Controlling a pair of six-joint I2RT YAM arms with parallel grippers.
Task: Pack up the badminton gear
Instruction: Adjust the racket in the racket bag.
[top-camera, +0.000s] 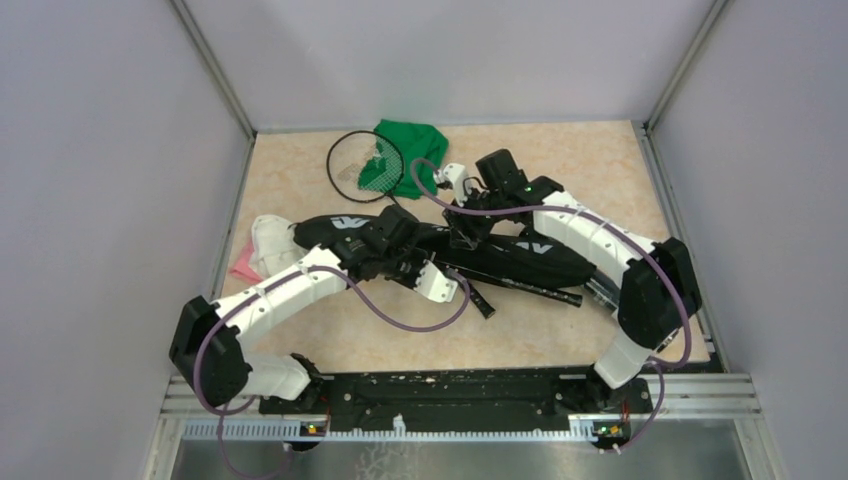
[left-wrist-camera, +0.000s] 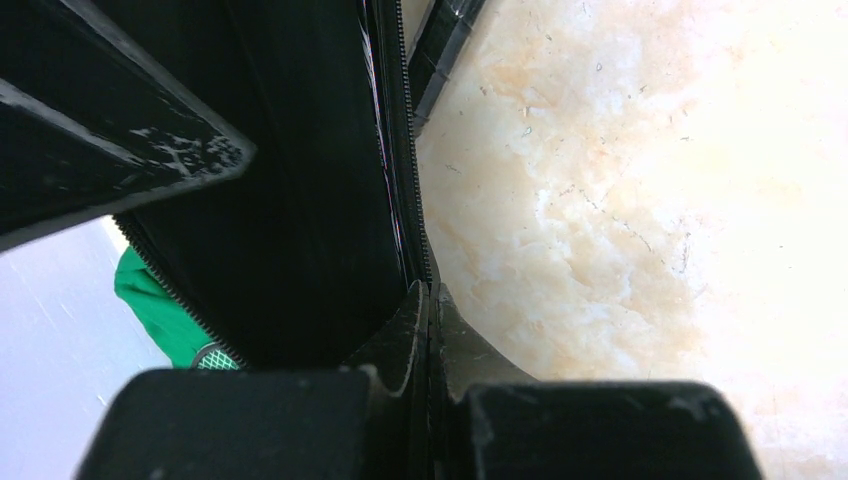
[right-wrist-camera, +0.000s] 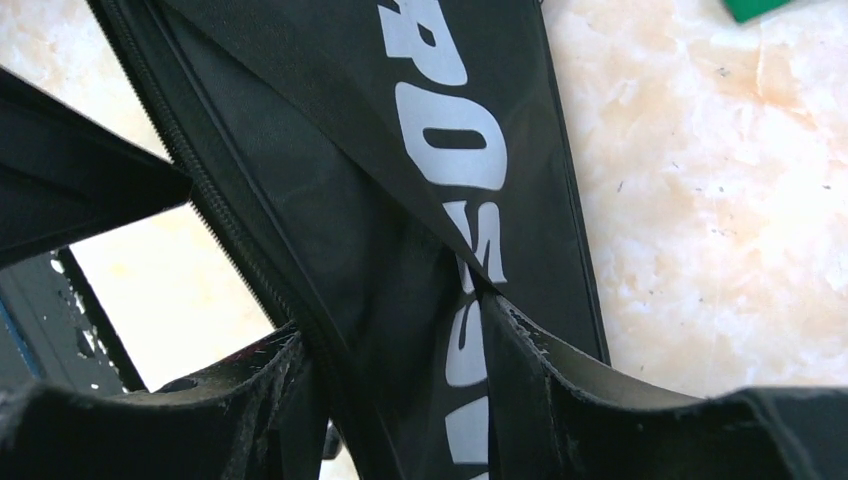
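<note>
Looks like a robotics lab test cell rather than a home or shop. Boxed in on three sides by plain pale panels (top-camera: 100, 150) held in aluminium corner posts (top-camera: 217, 75), with a beige marble-pattern tabletop (top-camera: 300, 180) underneath. Fitted along the near edge with a metal rail (top-camera: 710, 397) carrying a left arm (top-camera: 285, 290) and a right arm (top-camera: 590, 235), white-and-black, trailing purple cables.
</note>
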